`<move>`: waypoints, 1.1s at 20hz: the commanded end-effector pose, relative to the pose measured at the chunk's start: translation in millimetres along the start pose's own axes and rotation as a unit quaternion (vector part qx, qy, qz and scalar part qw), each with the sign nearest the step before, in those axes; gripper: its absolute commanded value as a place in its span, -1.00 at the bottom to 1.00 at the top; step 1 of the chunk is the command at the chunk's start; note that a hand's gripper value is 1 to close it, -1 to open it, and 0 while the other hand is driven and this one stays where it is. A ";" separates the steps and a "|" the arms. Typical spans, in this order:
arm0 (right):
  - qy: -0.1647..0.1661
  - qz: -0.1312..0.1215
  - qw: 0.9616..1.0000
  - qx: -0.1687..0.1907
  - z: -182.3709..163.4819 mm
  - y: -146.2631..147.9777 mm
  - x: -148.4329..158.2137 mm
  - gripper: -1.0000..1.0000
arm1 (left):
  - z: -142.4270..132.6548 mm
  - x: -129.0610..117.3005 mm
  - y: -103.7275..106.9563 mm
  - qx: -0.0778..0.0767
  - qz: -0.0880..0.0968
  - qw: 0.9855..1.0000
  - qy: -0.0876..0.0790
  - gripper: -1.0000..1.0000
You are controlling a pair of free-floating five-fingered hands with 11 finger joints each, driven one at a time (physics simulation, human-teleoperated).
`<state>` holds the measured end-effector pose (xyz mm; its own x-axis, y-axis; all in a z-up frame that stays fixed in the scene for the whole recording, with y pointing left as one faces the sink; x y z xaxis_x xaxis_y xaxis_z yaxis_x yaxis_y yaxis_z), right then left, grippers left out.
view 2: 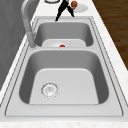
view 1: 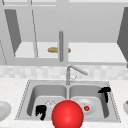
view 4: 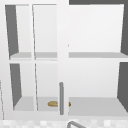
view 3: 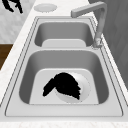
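Note:
My left hand (view 1: 40,111) hangs by the front rim of the left basin (view 1: 37,93) with fingers loosely spread downward, holding nothing; the right side view has it at the far top left (view 3: 13,4), out in front of the counter. My right hand (view 1: 104,91) floats above the right basin, fingers relaxed and pointing down, also holding nothing. From the right it (view 3: 65,86) covers most of a white plate (view 3: 85,88) on that basin's floor. A small red thing (view 1: 86,108) lies on that plate (view 2: 53,45). A big red ball (view 1: 67,115) shows in front of the sink in the front view only.
The faucet (view 1: 72,71) rises behind the divider, its spout toward the right basin. A plate (view 1: 3,110) lies on the left counter. A dish (view 2: 82,8) with an orange-brown item (view 2: 74,3) stands on the right counter. A flat brown thing (view 4: 53,103) rests on the cabinet's lower shelf.

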<state>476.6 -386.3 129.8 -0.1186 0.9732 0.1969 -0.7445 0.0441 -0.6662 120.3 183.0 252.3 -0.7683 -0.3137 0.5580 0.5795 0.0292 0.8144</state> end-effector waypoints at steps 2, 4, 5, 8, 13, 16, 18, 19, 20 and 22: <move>0.003 -0.012 1.000 -0.011 31.7 -7.9 -20.6 -1.00 | 0.0 0.0 0.0 0.000 0.000 1.000 0.000 0.00; 0.000 -0.016 1.000 -0.009 42.3 -11.1 -31.1 -1.00 | 0.0 0.0 0.0 0.000 0.000 1.000 0.000 0.00; -0.002 -0.016 1.000 -0.009 48.0 -12.6 -36.3 -1.00 | 0.0 0.0 0.0 0.000 0.000 1.000 0.000 0.00; -0.010 -0.017 1.000 -0.011 59.9 -14.1 -52.7 -1.00 | 0.0 0.0 0.0 0.000 0.000 1.000 0.000 0.00; -0.017 -0.016 1.000 -0.014 77.9 -15.3 -83.0 -1.00 | 0.0 0.0 0.0 0.000 0.000 1.000 0.000 0.00; -0.019 -0.016 1.000 -0.017 89.0 -16.2 -102.2 -1.00 | 0.0 0.0 0.0 0.000 0.000 1.000 0.000 0.00; -0.018 -0.015 1.000 -0.018 97.2 -16.9 -115.7 -1.00 | 0.0 0.0 0.0 0.000 0.000 1.000 0.000 0.00; -0.018 -0.014 1.000 -0.019 101.6 -17.2 -122.6 -1.00 | 0.0 0.0 0.0 0.000 0.000 1.000 0.000 0.00; -0.017 -0.012 1.000 -0.020 106.1 -17.7 -129.8 -1.00 | 0.0 0.0 0.0 0.000 0.000 1.000 0.000 0.00; -0.015 -0.009 1.000 -0.024 116.9 -17.3 -144.1 -1.00 | 0.0 0.0 0.0 0.000 0.000 1.000 0.000 0.00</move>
<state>436.3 -530.8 191.2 -0.1223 0.9642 0.2351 -0.7345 0.0714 -0.6748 120.3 183.0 252.3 -0.7683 -0.3137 0.5580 0.5795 0.0292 0.8144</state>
